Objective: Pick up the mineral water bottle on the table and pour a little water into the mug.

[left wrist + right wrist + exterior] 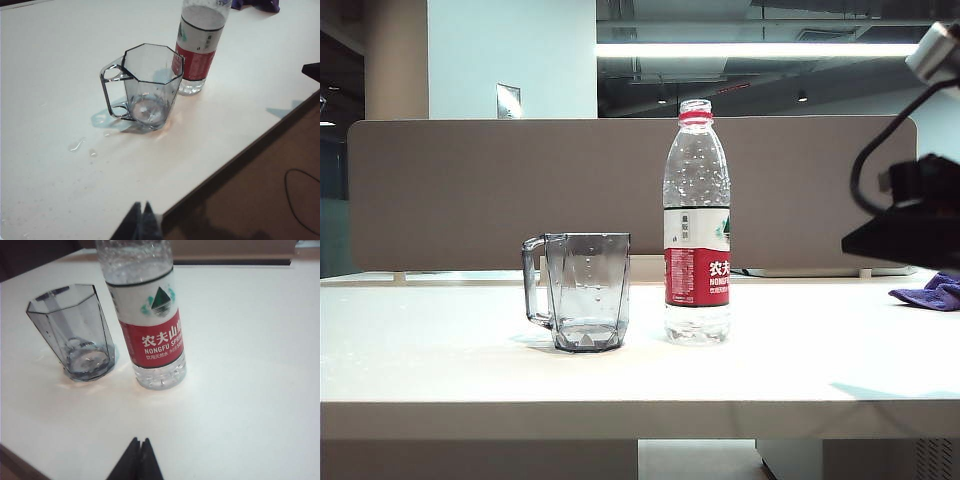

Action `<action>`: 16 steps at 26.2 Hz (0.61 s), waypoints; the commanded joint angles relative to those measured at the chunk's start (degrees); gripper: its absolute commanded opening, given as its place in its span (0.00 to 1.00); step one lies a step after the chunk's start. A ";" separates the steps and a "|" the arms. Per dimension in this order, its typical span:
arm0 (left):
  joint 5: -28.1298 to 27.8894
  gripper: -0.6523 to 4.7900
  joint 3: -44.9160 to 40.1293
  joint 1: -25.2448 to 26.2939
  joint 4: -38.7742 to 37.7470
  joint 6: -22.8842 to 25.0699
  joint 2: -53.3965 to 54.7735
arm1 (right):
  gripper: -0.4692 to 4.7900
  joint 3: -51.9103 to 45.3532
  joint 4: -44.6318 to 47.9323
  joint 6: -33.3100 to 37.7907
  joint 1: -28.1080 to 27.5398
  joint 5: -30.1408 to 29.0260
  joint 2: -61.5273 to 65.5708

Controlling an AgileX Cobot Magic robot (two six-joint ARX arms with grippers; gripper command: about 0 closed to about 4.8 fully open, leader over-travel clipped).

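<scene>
A tall clear plastic mineral water bottle (697, 225) with a red neck ring and a red-and-white label stands upright and uncapped near the middle of the wide white table (440, 370), holding water up to about the top of its label. Just beside it, on its left in the exterior view, a smoky-grey faceted transparent mug (582, 290) sits upright, handle turned away from the bottle; the two stand close but apart. A few droplets (76, 145) glisten on the tabletop near the mug. The right gripper (136, 460) hovers above the table short of the bottle, fingers pressed together on nothing. The left gripper (141, 222) hangs over the table's front edge, its fingertips likewise together and empty. A crumpled purple cloth (932, 291) lies at the far right.
</scene>
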 commanded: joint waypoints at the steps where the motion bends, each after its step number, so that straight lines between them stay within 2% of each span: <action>1: 0.15 0.11 0.07 -0.02 0.66 -0.22 0.00 | 0.09 -0.42 -12.35 0.00 0.11 -0.15 -6.23; 5: 0.13 0.11 0.07 -0.02 0.66 -0.22 0.00 | 0.09 -0.39 -24.92 0.00 -0.04 0.39 -11.80; 9: 0.09 0.11 0.07 -0.02 0.66 -0.22 0.00 | 0.09 -0.39 -31.45 0.00 -0.44 3.56 -17.40; 13: 0.07 0.11 0.07 -0.02 0.66 -0.22 0.00 | 0.09 -0.39 -37.86 0.02 -6.49 5.09 -23.43; 16: 0.09 0.11 0.07 -0.02 0.66 -0.22 0.00 | 0.09 -0.39 -42.62 0.02 -14.40 4.92 -28.72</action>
